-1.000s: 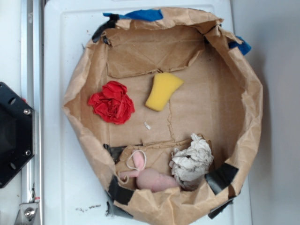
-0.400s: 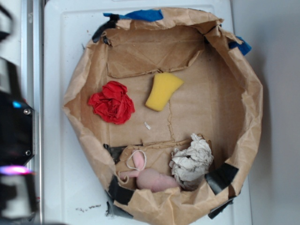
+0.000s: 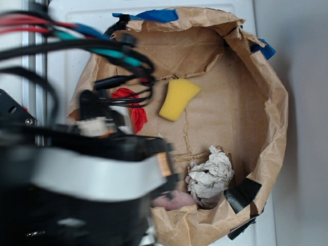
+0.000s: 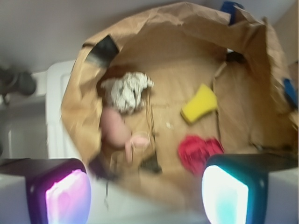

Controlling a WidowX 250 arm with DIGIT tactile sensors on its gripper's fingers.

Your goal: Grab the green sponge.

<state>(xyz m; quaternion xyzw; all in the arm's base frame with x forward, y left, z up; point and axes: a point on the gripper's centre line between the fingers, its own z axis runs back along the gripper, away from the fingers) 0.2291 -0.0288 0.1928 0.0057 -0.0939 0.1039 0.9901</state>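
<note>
Sponge [image 4: 199, 103] is sitting mid-floor of the paper bag [image 4: 140, 28], well ahead of the gripper [image 4: 147, 193], slightly toward its cyan-lit finger. Long axis is running diagonally in the wrist view, red wad [image 4: 198, 151] lying between. Jaws are spread wide, holding nothing.

black robot arm [image 3: 77, 195], blurred, trailing coloured cables

in the exterior view the arm is a dark, boxy mass with a pale grey curved band across it and a small orange patch at that band's end. black, red and teal cables [image 3: 97, 48] loop over it, and a white connector sits among them. in the wrist view the gripper [image 4: 147, 191] shows two dark fingers with glowing pads, one magenta-pink [image 4: 65, 196], one cyan-white.
</note>
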